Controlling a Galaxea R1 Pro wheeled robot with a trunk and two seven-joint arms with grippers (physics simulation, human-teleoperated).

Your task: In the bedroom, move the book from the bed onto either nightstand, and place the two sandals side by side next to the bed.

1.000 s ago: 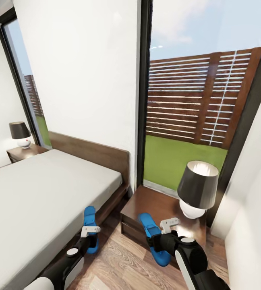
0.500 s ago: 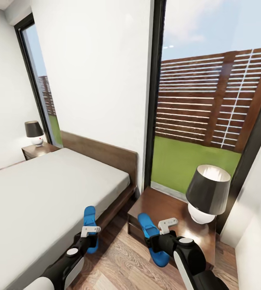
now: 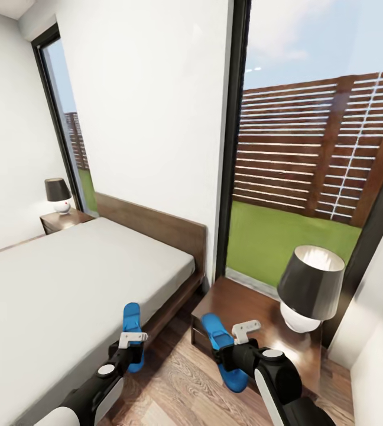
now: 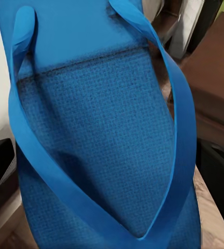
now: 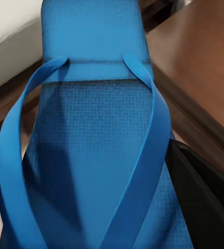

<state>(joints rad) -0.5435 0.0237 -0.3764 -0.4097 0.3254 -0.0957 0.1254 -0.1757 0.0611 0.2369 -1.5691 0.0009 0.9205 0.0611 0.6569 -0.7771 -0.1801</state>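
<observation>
My left gripper (image 3: 133, 352) is shut on one bright blue sandal (image 3: 132, 319), held just off the side of the bed (image 3: 67, 278). The right gripper (image 3: 227, 356) is shut on the other blue sandal (image 3: 216, 331), in front of the near dark brown nightstand (image 3: 256, 307). Up close, the left sandal's sole and straps (image 4: 101, 135) cross the left wrist view. The right sandal (image 5: 96, 145) lies against a black finger (image 5: 205, 202) in the right wrist view. A second nightstand (image 3: 58, 222) stands beyond the bed. The book is out of view.
A black-shaded lamp (image 3: 310, 287) stands on the near nightstand, a smaller lamp (image 3: 57, 195) on the far one. A tall black-framed window (image 3: 315, 177) shows fence and grass. Wood-plank floor (image 3: 179, 381) runs between bed and nightstand. White walls close in on the right.
The whole view has shifted, so the camera has moved: bed, window and nightstand slide rightward in the picture. Both grippers keep hold of their sandals in the same spots.
</observation>
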